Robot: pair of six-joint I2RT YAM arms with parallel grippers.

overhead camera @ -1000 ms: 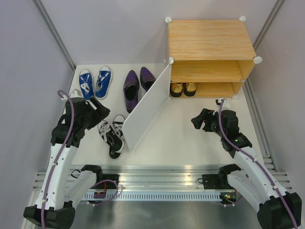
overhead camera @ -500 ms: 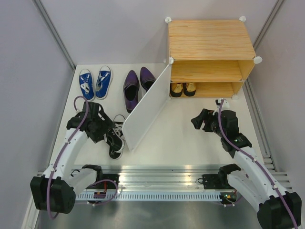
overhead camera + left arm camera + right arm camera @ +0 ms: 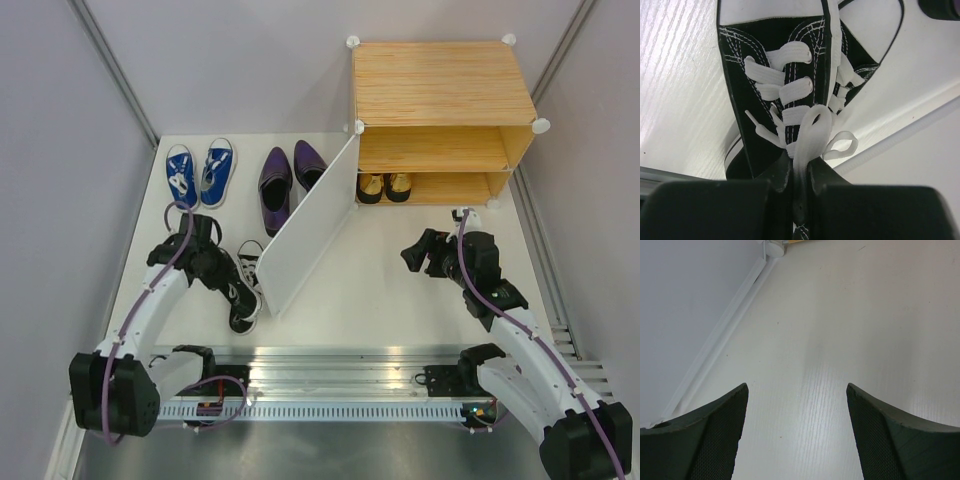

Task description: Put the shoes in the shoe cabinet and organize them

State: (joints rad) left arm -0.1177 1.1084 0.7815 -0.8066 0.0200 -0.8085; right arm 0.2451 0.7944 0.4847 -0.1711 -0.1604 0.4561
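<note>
The left claw [image 3: 800, 170] is clamped on one black shoe [image 3: 760, 55] at its tongue, with a flat white lace [image 3: 807, 135] loop pinched between the dark fingers. This shoe is matte canvas with white stitching, metal eyelets and a smooth white rubber toe cap. Its mate [image 3: 865, 30] lies touching it on the white, faintly grained table [image 3: 400, 300], just left of the flat white door [image 3: 310, 225], which stands swung open. The right claw [image 3: 796, 390] hangs with its textured wedge-shaped fingers apart over bare table, holding nothing. The boxy wood-grain cabinet [image 3: 440, 80] with round white corner connectors stands at the far right. Shiny gold shoes [image 3: 385, 187] sit on its lower shelf. Blue sneakers [image 3: 200, 172] and pointed purple shoes [image 3: 290, 175] lie on the table left of the door.
</note>
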